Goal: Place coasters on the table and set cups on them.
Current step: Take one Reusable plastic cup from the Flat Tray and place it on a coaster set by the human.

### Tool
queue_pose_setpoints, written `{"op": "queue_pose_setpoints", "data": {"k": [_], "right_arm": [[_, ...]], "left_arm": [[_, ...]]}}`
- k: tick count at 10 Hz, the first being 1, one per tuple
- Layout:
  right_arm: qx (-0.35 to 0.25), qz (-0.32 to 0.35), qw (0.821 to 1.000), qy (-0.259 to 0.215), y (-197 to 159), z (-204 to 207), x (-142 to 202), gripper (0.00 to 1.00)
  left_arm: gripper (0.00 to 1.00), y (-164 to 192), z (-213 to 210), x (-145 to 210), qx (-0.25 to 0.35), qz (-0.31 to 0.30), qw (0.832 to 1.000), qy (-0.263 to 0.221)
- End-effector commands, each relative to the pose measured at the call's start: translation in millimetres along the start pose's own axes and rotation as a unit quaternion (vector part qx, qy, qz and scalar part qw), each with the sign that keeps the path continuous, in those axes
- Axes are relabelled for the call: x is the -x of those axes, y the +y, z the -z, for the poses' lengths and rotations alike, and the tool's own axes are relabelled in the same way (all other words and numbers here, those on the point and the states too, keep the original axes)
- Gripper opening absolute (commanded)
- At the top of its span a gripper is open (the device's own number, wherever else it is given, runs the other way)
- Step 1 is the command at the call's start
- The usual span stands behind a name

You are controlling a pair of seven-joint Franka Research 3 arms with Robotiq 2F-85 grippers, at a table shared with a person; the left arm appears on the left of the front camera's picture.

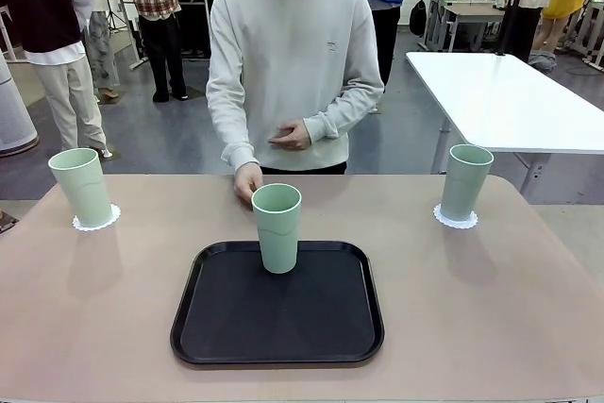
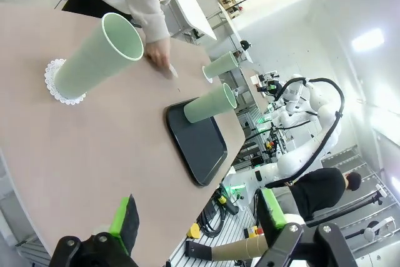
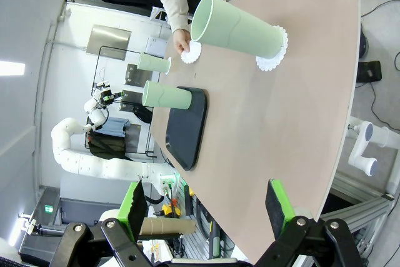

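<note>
The left claw (image 2: 199, 211) is hanging spread, a tall mint cup (image 2: 97, 57) standing ahead of it on a scalloped white coaster (image 2: 59, 85). The right claw (image 3: 206, 199) is gaping too; beyond it a person's hand (image 3: 181, 40) is touching a bare coaster (image 3: 192, 52) on the table (image 3: 300, 110)

A black tray (image 1: 274, 332) took the middle of the desk (image 1: 491, 309), the middle cup (image 1: 276, 228) upright at its far edge, a person's hand (image 1: 247, 181) on the desk just behind it. The left cup (image 1: 83, 186) and the right cup (image 1: 465, 181) stood toward the far corners; bare desk lay open between each and the tray.
</note>
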State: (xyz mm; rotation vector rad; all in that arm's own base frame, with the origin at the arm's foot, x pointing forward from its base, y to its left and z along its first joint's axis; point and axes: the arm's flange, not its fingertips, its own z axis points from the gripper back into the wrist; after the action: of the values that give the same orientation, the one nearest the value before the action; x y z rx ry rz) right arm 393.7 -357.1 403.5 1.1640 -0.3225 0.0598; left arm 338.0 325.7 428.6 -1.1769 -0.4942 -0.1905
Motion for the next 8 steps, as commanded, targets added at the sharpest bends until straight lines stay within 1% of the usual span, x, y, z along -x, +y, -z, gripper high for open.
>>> {"op": "queue_pose_setpoints", "data": {"k": [1, 8], "right_arm": [[-0.003, -0.002, 1.000, 0.003, 1.6, -0.7, -0.1, 1.00], [-0.003, -0.002, 1.000, 0.003, 1.6, -0.7, -0.1, 1.00]], "left_arm": [[1.00, -2.1, -1.7, 0.5, 0.004, 0.001, 1.000, 0.000], [1.00, -2.1, -1.7, 0.5, 0.004, 0.001, 1.000, 0.000]]}}
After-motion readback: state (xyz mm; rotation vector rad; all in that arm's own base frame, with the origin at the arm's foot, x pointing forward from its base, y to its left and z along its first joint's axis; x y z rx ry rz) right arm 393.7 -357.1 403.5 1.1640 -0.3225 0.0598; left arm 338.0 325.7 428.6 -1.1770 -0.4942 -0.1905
